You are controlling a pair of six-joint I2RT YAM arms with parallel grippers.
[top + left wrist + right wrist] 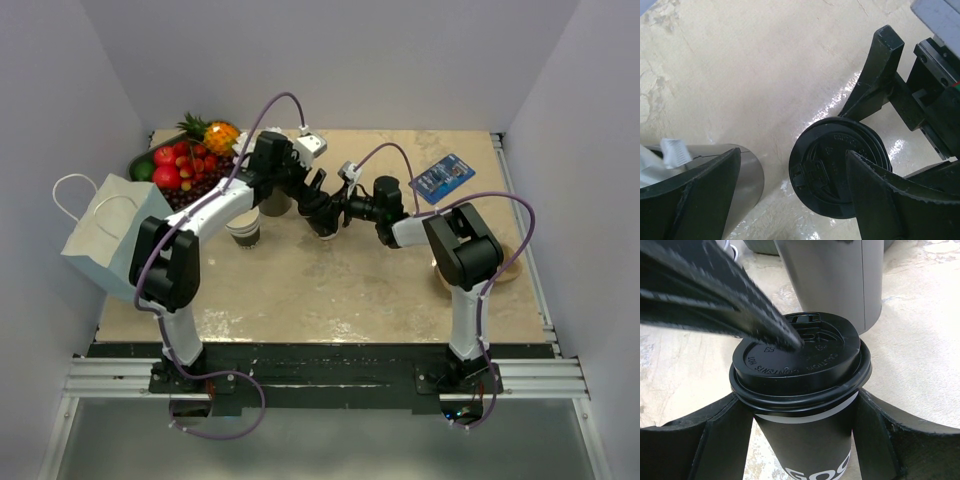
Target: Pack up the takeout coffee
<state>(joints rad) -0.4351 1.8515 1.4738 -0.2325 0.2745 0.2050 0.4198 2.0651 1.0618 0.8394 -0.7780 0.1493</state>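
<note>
Black-lidded takeout coffee (805, 440), clasped by my right gripper (800, 405), could tip if my spread left gripper (792, 152) presses off-centre.

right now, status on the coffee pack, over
Left fingers open, one tip on the lid. Right fingers clamped on takeout coffee below lid. Grey cup close beside, apart.

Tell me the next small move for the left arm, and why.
Probably lift the left gripper straight up: it is open, one finger lying on the lid, while the right gripper seems to clasp the takeout coffee below the rim, ready to carry it.
</note>
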